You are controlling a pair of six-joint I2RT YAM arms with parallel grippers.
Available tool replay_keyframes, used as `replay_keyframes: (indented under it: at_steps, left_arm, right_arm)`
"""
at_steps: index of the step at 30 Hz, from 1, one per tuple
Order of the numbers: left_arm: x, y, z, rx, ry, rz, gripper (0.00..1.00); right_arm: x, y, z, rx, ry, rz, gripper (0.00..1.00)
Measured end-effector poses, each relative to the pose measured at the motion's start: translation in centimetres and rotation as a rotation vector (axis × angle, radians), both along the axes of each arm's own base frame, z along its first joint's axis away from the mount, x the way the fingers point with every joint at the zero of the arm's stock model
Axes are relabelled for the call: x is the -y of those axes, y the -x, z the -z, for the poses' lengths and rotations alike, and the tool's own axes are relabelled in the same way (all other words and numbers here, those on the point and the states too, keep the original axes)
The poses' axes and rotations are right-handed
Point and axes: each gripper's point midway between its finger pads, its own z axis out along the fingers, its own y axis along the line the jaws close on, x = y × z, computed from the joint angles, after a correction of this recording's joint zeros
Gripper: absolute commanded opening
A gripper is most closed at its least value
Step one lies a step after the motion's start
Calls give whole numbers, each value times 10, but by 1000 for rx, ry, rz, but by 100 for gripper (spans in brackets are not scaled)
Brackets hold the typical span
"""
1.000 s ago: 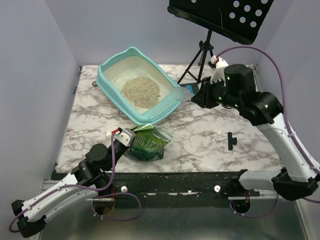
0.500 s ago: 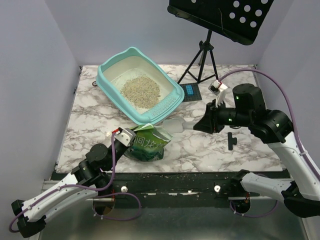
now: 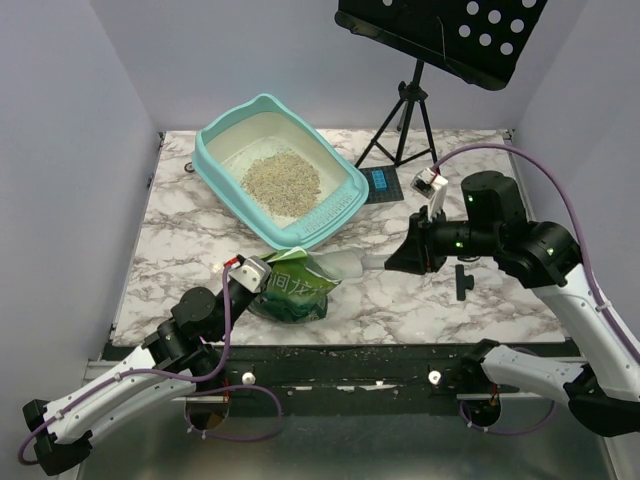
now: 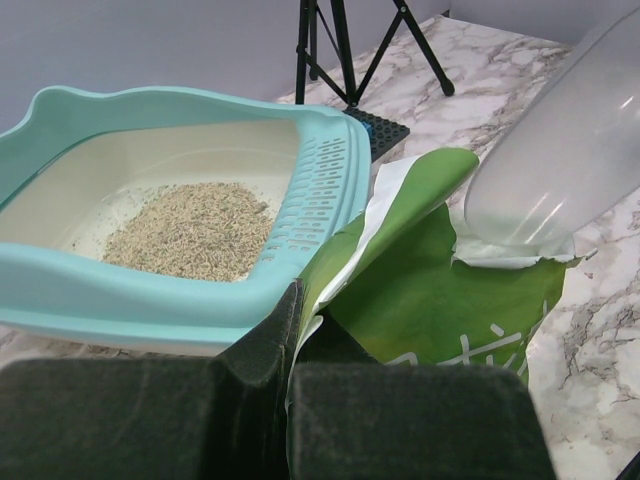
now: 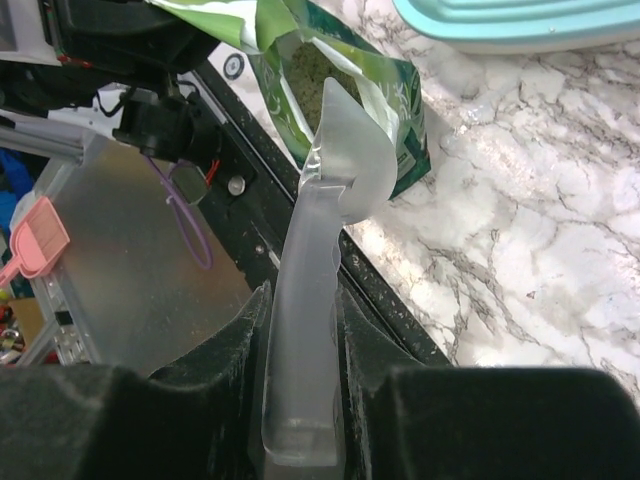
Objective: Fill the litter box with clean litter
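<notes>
The box (image 3: 212, 165) is lying with slots facing 4 o'clock, right fingers (image 5: 215, 400) are clamping the scoop (image 3: 345, 264) pointing 9 o'clock, and left fingers (image 4: 400, 420) are pinching the bag (image 3: 296, 292).

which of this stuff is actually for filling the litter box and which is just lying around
In use: litter box, clean litter, green bag pinched by the left gripper, translucent scoop held by the right gripper.

Lying about: music stand, small black device with blue display, black T-shaped part, pink scoop off the table.
</notes>
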Motion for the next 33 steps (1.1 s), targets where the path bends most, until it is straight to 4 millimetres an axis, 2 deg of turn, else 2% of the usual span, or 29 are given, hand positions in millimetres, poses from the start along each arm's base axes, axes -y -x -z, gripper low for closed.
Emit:
replay_keyframes:
  at_steps: [10, 19, 24, 28, 33]
  left_arm:
    - [3, 3, 1, -3, -3, 23, 0]
    - [6, 7, 2, -34, 7, 51, 0]
    - [6, 9, -1, -51, 26, 51, 0]
    - [3, 12, -4, -61, 39, 53, 0]
    - [4, 16, -4, -70, 47, 74, 0]
  right_arm:
    - [-17, -8, 37, -80, 47, -49, 1]
    - [-57, -17, 70, -234, 87, -108, 1]
    - [-78, -26, 91, -359, 133, -77, 1]
    - [-84, -34, 112, -451, 194, -8, 1]
    - [-90, -38, 123, -530, 199, 61, 1]
